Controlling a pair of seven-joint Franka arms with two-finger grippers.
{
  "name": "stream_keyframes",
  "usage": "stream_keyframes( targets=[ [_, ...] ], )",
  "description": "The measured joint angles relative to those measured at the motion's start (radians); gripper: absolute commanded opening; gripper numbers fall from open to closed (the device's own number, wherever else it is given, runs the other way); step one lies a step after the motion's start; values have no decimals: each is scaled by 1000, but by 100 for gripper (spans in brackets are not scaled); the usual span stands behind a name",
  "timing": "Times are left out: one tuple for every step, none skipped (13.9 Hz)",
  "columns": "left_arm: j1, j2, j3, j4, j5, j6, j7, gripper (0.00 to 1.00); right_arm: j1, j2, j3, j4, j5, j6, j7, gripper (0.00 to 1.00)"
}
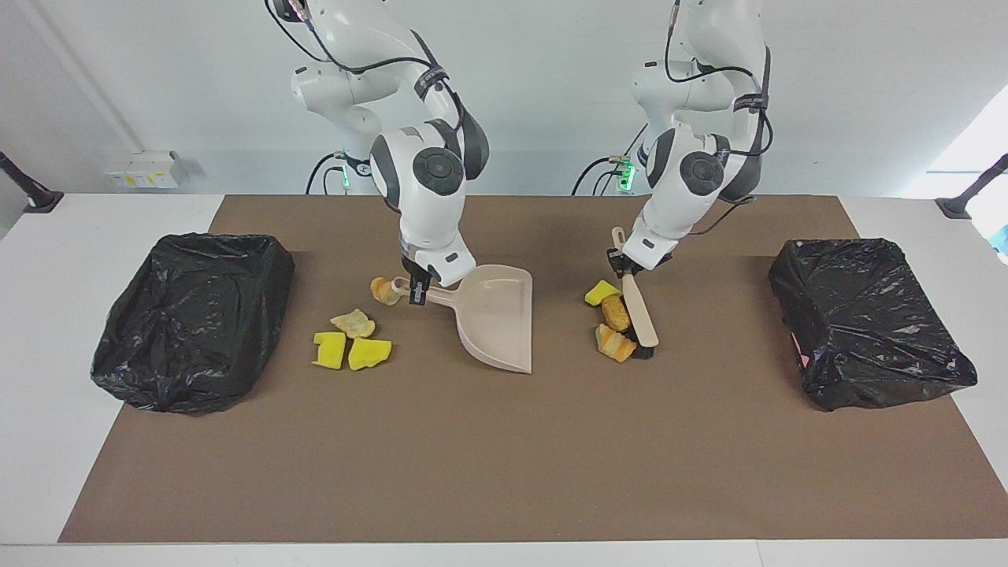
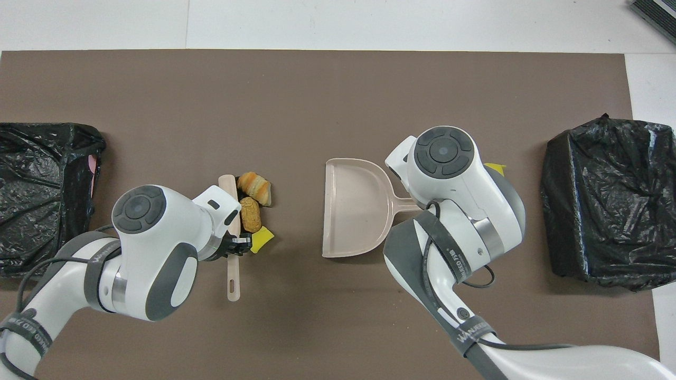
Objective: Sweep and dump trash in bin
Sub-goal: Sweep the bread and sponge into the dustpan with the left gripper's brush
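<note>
Beige plastic marks both tools. The left gripper has its fingers pinched on the handle of the brush, whose long axis runs away from the robots, bristles down on the brown mat that covers the bench. The right gripper has its fingers pinched on the handle of the dustpan, whose open mouth faces the left arm's end of the bench. Three scraps of trash lie in a row touching the brush, on the side toward the dustpan: a yellow sponge chunk nearest the robots, then two orange-brown bread-like lumps. The pan's mouth stands near them, with bare mat between, so the coming move looks to turn on this line: brush, scraps, pan mouth, all roughly abreast, and a sideways push by the left arm should carry the three into the pan. The other four scraps lie on the handle side of the dustpan, toward the right arm's end, one lump just beside the handle tip. A black-lined bin sits at that end, and another bin at the left arm's end; nothing has been dumped yet as far as shows.
</note>
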Motion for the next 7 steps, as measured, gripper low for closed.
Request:
stream_keyframes(
  targets=[
    [-21,-1,0,-2,-19,6,-13,0,0,-6,-1,-22,-5,28,-1,0],
    [-42,-1,1,-2,-51,11,-22,0,0,-10,0,-38,-7,48,-1,0],
    [-63,-1,0,-3,-83,19,-26,0,0,-13,0,-46,-8,61,-1,0],
    [-82,-1,0,-3,-108,26,-30,0,1,-15,0,-52,-9,74,-1,0],
    [-100,-1,-1,-3,-133,34,-31,0,1,-15,1,-57,-9,86,-2,0],
    [-122,-1,0,-3,-162,43,-31,0,5,-15,1,-63,-9,99,-2,0],
    [-144,-1,0,-3,-190,54,-31,0,12,-14,1,-68,-9,113,-2,0]
  ],
)
